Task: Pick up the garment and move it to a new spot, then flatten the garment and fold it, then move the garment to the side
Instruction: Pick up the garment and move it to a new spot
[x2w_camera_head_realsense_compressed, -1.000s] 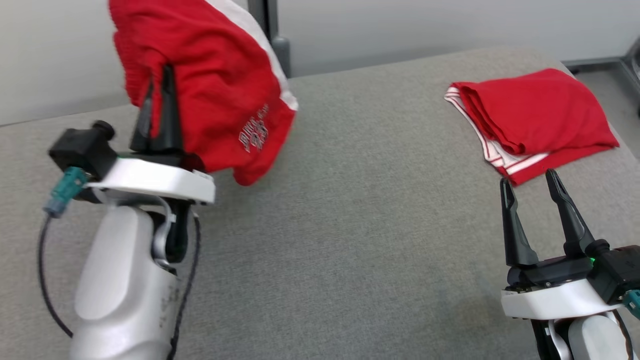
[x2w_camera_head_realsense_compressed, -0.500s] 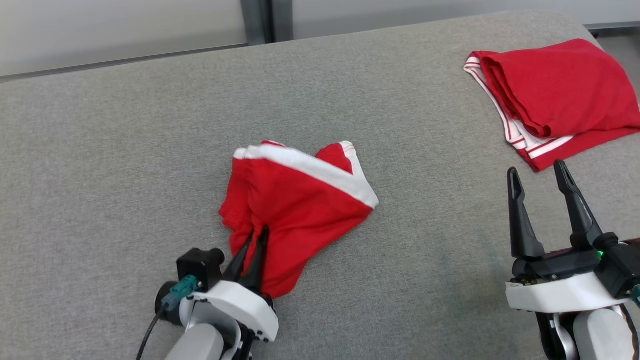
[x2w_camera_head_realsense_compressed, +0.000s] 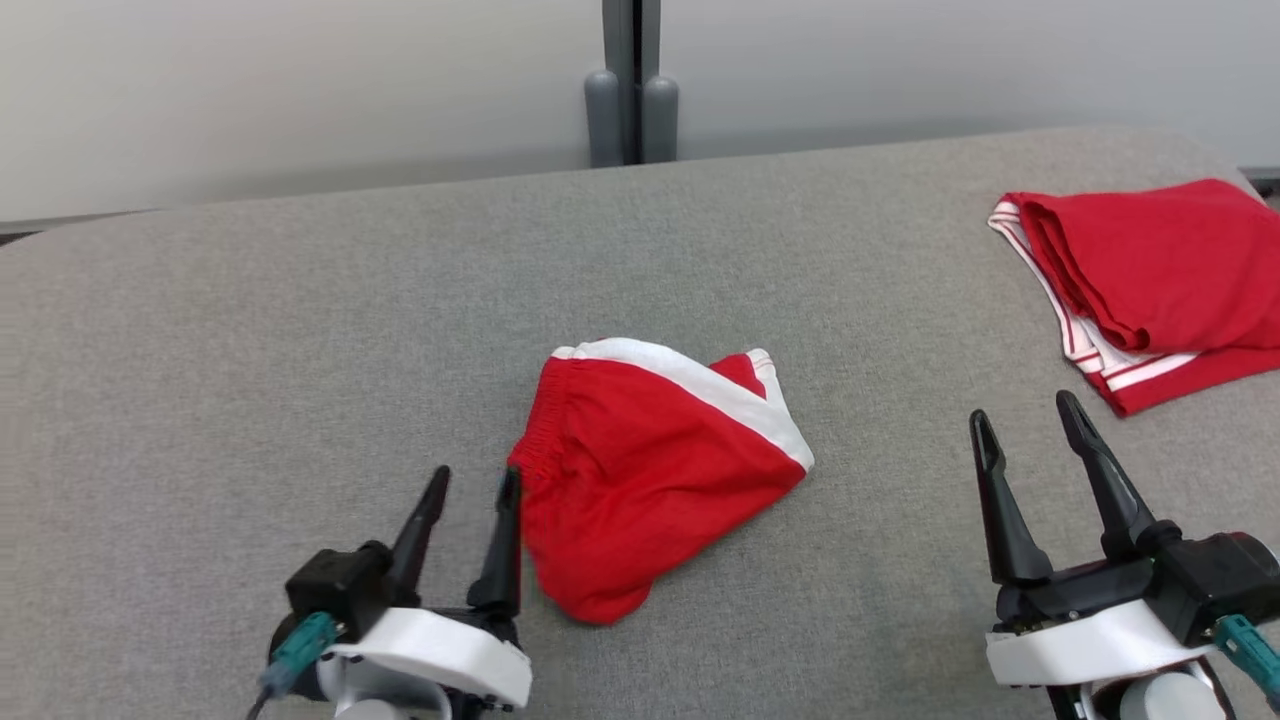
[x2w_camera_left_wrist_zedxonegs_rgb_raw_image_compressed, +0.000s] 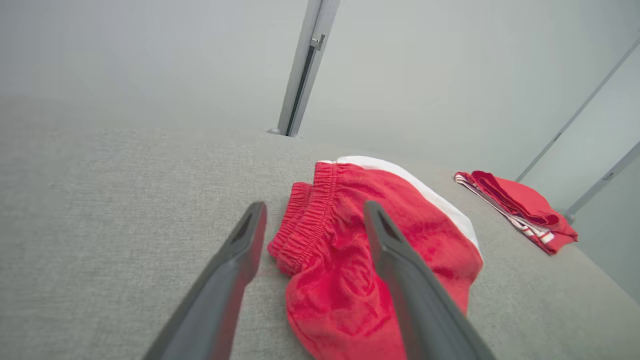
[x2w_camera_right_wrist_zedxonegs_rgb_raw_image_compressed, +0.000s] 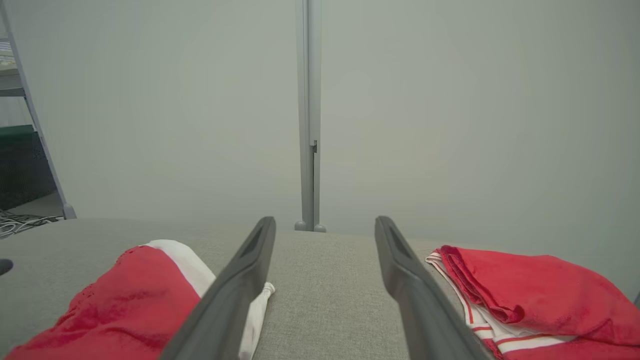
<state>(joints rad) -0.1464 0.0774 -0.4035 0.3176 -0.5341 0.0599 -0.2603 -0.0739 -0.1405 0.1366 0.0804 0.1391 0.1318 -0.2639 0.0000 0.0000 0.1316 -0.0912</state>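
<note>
Garment (x2w_camera_head_realsense_compressed: 650, 480), red with a white band, is lying crumpled near the middle of the grey surface (x2w_camera_head_realsense_compressed: 300, 330) in the head view. The left gripper (x2w_camera_head_realsense_compressed: 476, 475) is sitting at its left edge with fingers spread and nothing between them. Its inner finger is lying just beside the elastic hem, and whether the two are touching cannot be told. The right gripper (x2w_camera_head_realsense_compressed: 1024, 410) is hovering well to the right, its fingers also spread and empty. A folded pile (x2w_camera_head_realsense_compressed: 1150, 270) of red cloth with white stripes is resting at the far right, just beyond that gripper. A grey post (x2w_camera_head_realsense_compressed: 630, 90) is standing behind the surface.

In the left wrist view, the left gripper (x2w_camera_left_wrist_zedxonegs_rgb_raw_image_compressed: 315, 207) is pointing along the surface (x2w_camera_left_wrist_zedxonegs_rgb_raw_image_compressed: 100, 190) with its fingers wide apart. The garment (x2w_camera_left_wrist_zedxonegs_rgb_raw_image_compressed: 350, 250) is lying ahead, its gathered waistband showing in the gap between the fingers and gripped by neither. The pile (x2w_camera_left_wrist_zedxonegs_rgb_raw_image_compressed: 520, 210) is lying farther off to the right.

In the right wrist view, the right gripper (x2w_camera_right_wrist_zedxonegs_rgb_raw_image_compressed: 325, 222) is holding its fingers apart over bare surface (x2w_camera_right_wrist_zedxonegs_rgb_raw_image_compressed: 325, 300), gripping nothing. The garment (x2w_camera_right_wrist_zedxonegs_rgb_raw_image_compressed: 115, 300) is lying at the lower left and the pile (x2w_camera_right_wrist_zedxonegs_rgb_raw_image_compressed: 540, 295) at the lower right, with the post (x2w_camera_right_wrist_zedxonegs_rgb_raw_image_compressed: 309, 115) rising straight ahead.
</note>
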